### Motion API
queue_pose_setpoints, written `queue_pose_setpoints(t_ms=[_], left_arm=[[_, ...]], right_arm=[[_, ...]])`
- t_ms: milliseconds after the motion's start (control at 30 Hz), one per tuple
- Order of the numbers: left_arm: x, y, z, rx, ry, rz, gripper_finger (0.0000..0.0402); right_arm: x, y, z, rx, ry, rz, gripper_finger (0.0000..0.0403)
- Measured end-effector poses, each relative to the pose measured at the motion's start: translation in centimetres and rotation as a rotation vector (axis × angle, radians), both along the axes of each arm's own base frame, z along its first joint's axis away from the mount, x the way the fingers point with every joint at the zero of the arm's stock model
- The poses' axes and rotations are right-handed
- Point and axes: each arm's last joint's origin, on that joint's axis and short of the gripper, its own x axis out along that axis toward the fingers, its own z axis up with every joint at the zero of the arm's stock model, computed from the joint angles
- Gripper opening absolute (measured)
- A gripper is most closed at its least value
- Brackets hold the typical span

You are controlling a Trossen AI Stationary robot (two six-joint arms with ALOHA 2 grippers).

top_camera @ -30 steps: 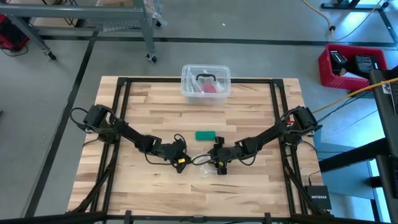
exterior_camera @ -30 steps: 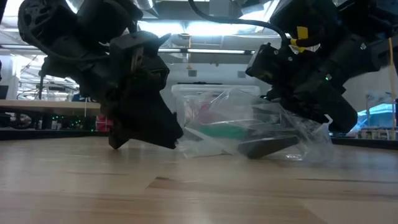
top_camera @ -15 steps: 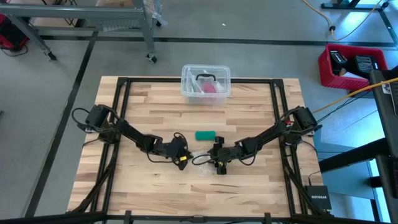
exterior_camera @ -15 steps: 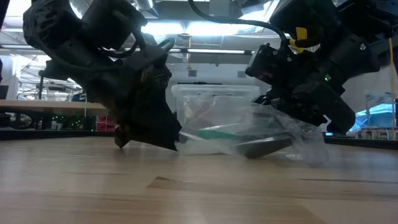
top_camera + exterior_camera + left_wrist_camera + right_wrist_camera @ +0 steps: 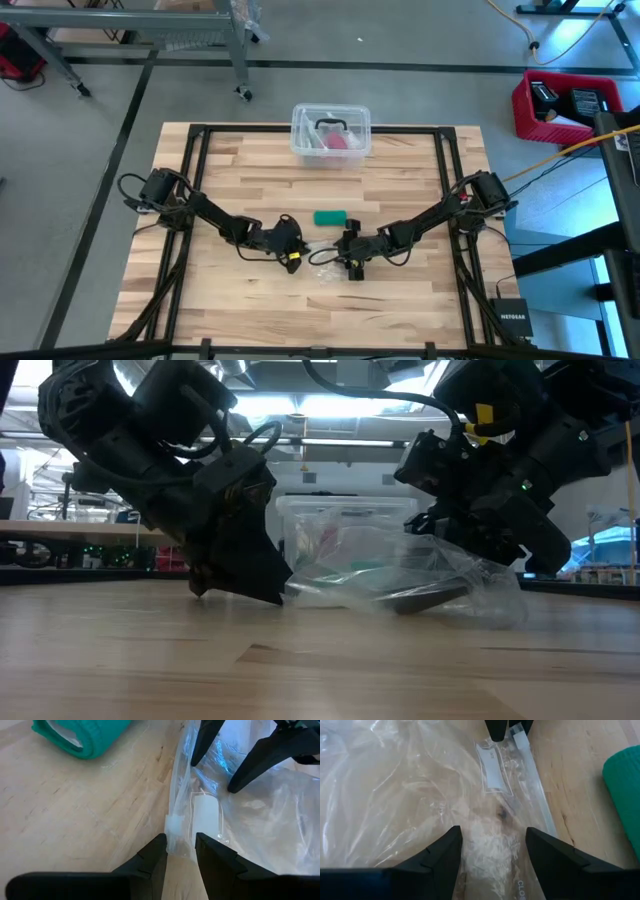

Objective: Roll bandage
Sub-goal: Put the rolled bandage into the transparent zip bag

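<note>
A: How are the two arms posed?

B: In the high view both are stretched low toward the middle of the wooden table (image 5: 240,180). The left gripper (image 5: 291,252) is found left of centre, the right gripper (image 5: 351,262) just right of it, and a clear plastic zip bag (image 5: 325,265) is seen between them. In the low view both grippers are tilted down at the bag (image 5: 440,575).

A: And the fingers?

B: In the left wrist view the left gripper (image 5: 180,845) is part open around the end of the bag's sealed edge (image 5: 175,822), which is not yet pinched. In the right wrist view the right gripper (image 5: 492,837) is seen spread wide, with the crumpled bag film (image 5: 405,795) lying between and under the fingers; whether it is gripped cannot be told.

A: Where is the bandage?

B: The teal-green bandage (image 5: 330,217) is rolled into a wad and lies on the bare wood just above the grippers in the high view, apart from the bag.

A: Anything else around?

B: A clear plastic tub (image 5: 331,132) with a pink-red item (image 5: 341,142) is placed at the table's upper edge, and a red crate (image 5: 560,105) is seen on the floor at upper right.
</note>
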Motion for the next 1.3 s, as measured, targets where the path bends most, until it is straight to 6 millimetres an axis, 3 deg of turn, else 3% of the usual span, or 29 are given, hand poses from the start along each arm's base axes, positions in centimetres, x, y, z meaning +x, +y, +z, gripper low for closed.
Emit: queue_pose_setpoints(t_ms=[433, 700, 800, 900, 1000, 1200, 1300], left_arm=[[0.5, -0.1, -0.6, 0.028, -0.045, -0.010, 0.0097], [0.3, -0.7, -0.8, 0.071, -0.026, -0.110, 0.0016], [0.2, -1.0, -0.7, 0.092, -0.026, -0.134, 0.0014], [-0.1, -1.1, -0.1, 0.118, -0.013, -0.152, 0.0019], [-0.6, -1.1, 1.1, 0.169, 0.011, -0.175, 0.0011], [-1.3, -1.1, 5.0, 0.342, -0.066, -0.217, 0.0017], [-1.5, -1.4, 7.5, 0.464, -0.129, -0.263, 0.0022]], right_arm=[[0.5, 0.2, -0.8, 0.015, -0.034, -0.006, 0.0227], [0.8, 0.2, -1.0, 0.017, -0.050, -0.004, 0.0227], [0.9, 0.3, -0.5, 0.018, -0.043, 0.003, 0.0227], [0.6, 0.2, 1.0, 0.007, -0.019, 0.014, 0.0227], [0.4, 0.2, 4.3, 0.004, -0.060, 0.031, 0.0227], [-1.1, 0.1, 10.3, -0.011, -0.201, 0.078, 0.0227], [-1.5, -0.1, 11.8, -0.016, -0.255, 0.089, 0.0227]])
